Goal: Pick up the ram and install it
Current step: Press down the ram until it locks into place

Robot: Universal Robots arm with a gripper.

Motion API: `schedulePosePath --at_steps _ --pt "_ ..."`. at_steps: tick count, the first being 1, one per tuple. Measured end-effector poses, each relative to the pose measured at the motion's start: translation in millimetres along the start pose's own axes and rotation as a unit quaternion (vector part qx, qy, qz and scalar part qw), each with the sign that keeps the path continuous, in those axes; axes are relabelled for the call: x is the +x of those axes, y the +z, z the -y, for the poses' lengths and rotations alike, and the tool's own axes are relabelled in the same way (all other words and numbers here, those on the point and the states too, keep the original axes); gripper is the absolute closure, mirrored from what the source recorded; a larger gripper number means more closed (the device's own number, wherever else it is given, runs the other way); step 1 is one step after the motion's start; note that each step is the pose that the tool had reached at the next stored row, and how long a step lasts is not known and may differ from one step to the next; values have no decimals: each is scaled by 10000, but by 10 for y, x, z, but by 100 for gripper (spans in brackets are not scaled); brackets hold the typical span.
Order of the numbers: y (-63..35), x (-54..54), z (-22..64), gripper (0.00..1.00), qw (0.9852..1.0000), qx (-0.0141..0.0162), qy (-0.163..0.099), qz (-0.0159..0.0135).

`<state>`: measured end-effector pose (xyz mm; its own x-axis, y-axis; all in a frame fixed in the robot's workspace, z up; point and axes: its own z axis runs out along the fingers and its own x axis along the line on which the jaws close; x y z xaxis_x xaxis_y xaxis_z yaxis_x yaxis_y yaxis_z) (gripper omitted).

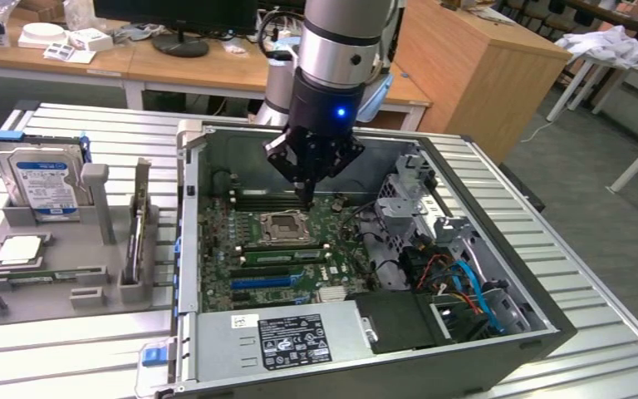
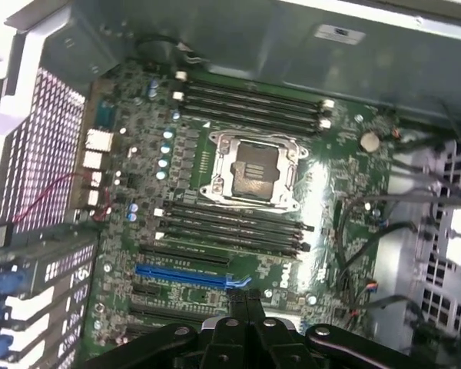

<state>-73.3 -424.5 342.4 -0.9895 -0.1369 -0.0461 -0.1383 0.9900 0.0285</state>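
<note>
Your gripper (image 1: 306,193) hangs inside the open PC case (image 1: 497,332) over the motherboard (image 2: 330,200), jaws closed on nothing, ram (image 1: 139,220) standing in the grey holder (image 1: 31,287) at the desk's left edge.

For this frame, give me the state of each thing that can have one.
Gripper: fingers shut, holding nothing, inside the computer case above the motherboard.
Computer case: side panel off, open.
Processor socket: empty.
Ram: on edge in the grey holder.
Hard drive: upright in the holder.
</note>
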Motion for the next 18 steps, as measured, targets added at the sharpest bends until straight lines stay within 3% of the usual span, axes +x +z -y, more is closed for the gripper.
schedulePosePath --at_steps 4,9,18 --pt "5 0 0 89 9994 16 348 10" --pt "9 1 0 89 9972 35 749 21" --pt "11 -3 0 89 9969 37 789 12"
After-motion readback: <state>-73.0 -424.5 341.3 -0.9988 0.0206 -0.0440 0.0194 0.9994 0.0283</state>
